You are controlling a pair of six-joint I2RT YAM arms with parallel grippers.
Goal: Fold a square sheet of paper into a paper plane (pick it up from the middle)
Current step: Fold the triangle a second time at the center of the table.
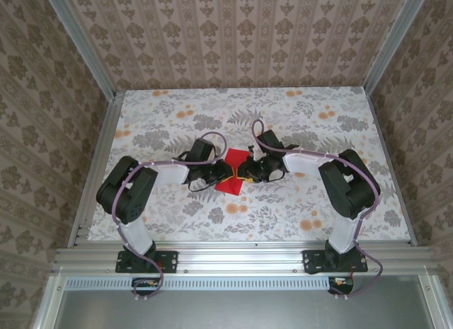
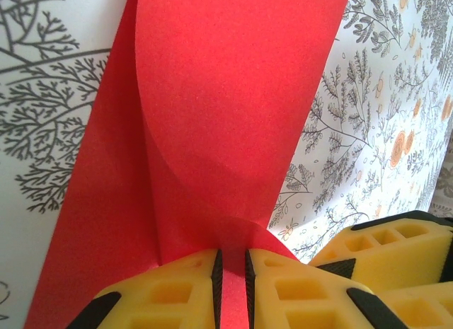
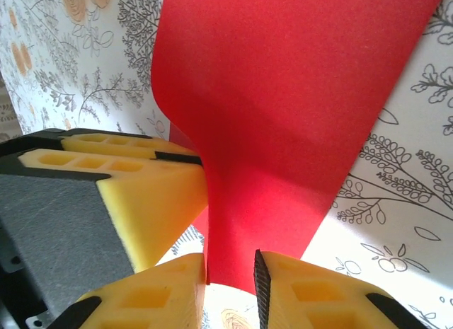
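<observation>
The square sheet of paper (image 1: 228,186) is bright red and lies creased at the table's centre, where both grippers meet over it. My left gripper (image 1: 218,175) is a little open at a raised fold of the paper (image 2: 233,117), which runs up between its yellow fingertips (image 2: 177,290). My right gripper (image 1: 246,170) faces it from the right. In the right wrist view the red paper (image 3: 283,95) hangs down with its lower edge between my right gripper's (image 3: 230,269) jaws, which stand a little apart. The paper rests against the left finger.
The table (image 1: 297,102) has a grey and orange flower print and is fenced by aluminium rails and patterned walls. The two grippers are nearly touching: the other arm's yellow finger (image 3: 141,194) fills the left of the right wrist view.
</observation>
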